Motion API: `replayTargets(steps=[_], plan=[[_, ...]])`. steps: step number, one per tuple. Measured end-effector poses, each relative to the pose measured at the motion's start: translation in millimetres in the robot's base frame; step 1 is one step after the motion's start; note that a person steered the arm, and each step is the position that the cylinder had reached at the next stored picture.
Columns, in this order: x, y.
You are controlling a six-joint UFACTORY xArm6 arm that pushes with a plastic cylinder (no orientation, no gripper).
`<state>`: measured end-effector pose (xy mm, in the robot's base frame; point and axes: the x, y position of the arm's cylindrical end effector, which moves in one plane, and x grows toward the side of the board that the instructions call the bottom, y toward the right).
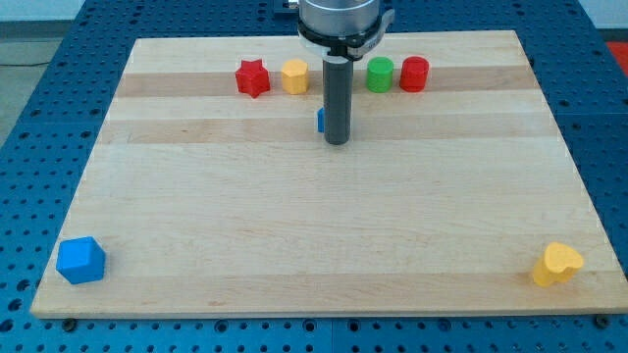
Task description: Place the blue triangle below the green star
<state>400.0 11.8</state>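
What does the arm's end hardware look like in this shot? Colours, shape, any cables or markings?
At the view's top, a round silver-grey metal flange with a black ring under it. From that hangs a straight dark grey cylindrical rod, plain and smooth, ending at my tip. No cables or markings are visible. A small blue block, mostly hidden, sits just at the rod's left.

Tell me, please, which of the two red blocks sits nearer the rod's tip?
Neither clearly; the red star is left of the yellow hexagon. My tip sits about as near to it as to the red cylinder, which lies beyond the green cylinder.
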Motion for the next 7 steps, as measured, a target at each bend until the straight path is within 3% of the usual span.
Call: replayTargets(steps=[7], plan=[[-20.8, 2.0]])
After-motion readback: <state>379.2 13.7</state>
